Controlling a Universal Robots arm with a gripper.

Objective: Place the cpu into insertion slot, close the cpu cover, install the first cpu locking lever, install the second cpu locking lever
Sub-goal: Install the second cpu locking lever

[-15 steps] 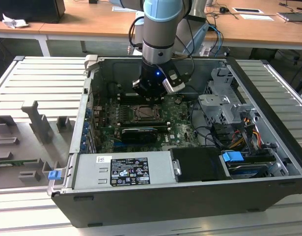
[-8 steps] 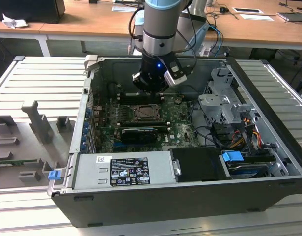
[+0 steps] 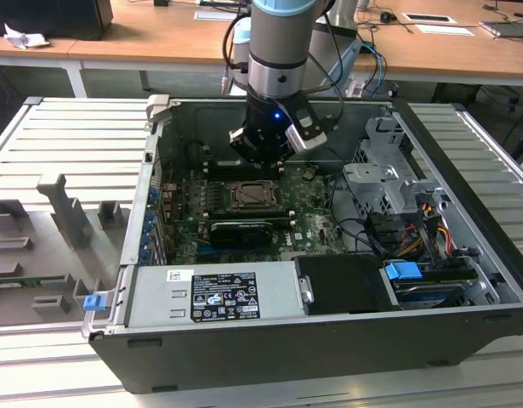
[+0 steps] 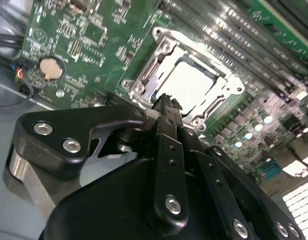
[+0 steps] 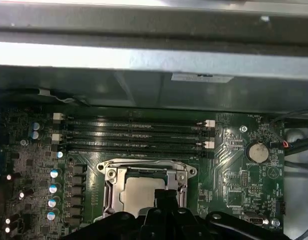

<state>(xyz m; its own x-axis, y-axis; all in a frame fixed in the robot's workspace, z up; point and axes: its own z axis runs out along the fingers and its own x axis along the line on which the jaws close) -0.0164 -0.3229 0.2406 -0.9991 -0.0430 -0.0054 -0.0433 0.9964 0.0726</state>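
CPU (image 4: 186,82) already sits in the insertion slot (image 5: 107,196) near the middle of the green motherboard (image 4: 88,45), its pale top showing through the CPU cover (image 4: 231,85) (which looks to be lying down flat over it). Your gripper (image 4: 166,100) hovers just over the socket's edge, fingertips drawn together, gripping nothing you can see

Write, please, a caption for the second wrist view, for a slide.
End effector poised over the cpu seated in the insertion slot, cpu cover lying around it.
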